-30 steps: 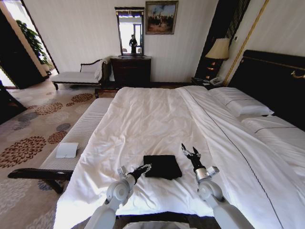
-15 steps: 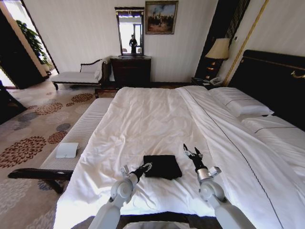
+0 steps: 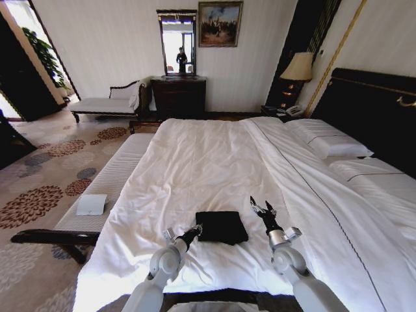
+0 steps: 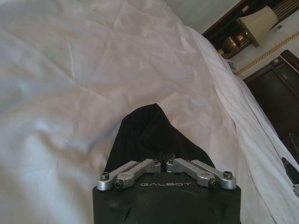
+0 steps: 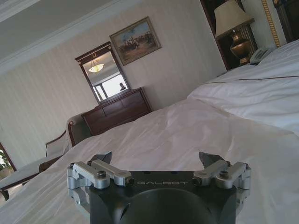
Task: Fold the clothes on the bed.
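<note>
T-shirt (image 3: 221, 227), black, folded into a compact square, lies on the white bed (image 3: 195, 162) near its side edge, between my two grippers. Left gripper (image 3: 193, 230) sits at the shirt's left edge, jaws pinched narrow, touching the fabric (image 4: 149, 135) in the wrist view. Right gripper (image 3: 262, 209) is just beside the shirt's right side, raised, jaws spread wide, holding nothing.

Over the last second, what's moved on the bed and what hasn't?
The left gripper has closed at the folded black T-shirt's left edge, fingers shut and holding nothing. The right gripper has shifted a little, open above the sheet beside the shirt. The shirt and the bed stayed as they were.
</note>
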